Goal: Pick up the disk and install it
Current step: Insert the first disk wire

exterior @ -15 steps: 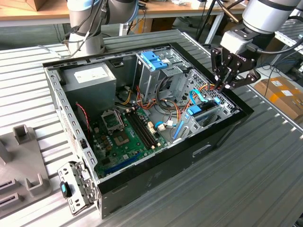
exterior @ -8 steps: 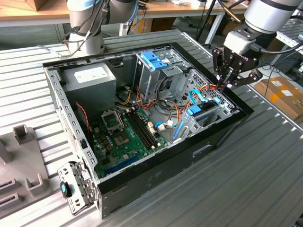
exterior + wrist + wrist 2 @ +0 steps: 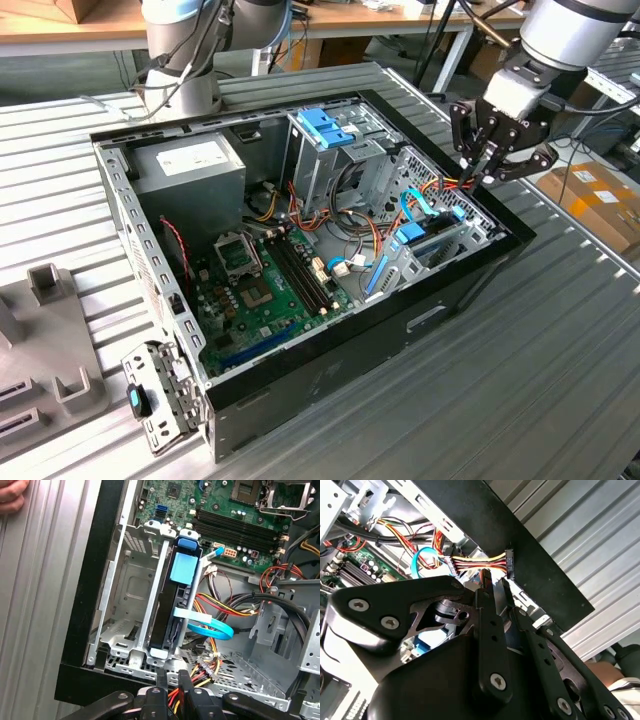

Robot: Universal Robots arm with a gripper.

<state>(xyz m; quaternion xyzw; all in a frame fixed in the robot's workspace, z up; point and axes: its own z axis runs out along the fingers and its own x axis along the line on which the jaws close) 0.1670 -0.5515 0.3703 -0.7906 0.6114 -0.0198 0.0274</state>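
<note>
Claw (image 3: 484, 172) part open at wire bundle (image 3: 479, 561) over case (image 3: 470, 270), beside disk (image 3: 172, 605).

1. Ribbed grey metal tabletop (image 3: 560, 340) spans the scene.
2. Wooden workbench (image 3: 60, 30) runs along the back.
3. Cardboard box (image 3: 598, 195) sits at the exterior view's right.
4. Grey fixture block (image 3: 45, 350) at the exterior view's left.

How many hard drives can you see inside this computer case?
1. In the first wrist view the disk stands on edge in the drive cage, beside an empty slot, with a light-blue tab on its edge. Others may be hidden behind the metalwork.
</note>
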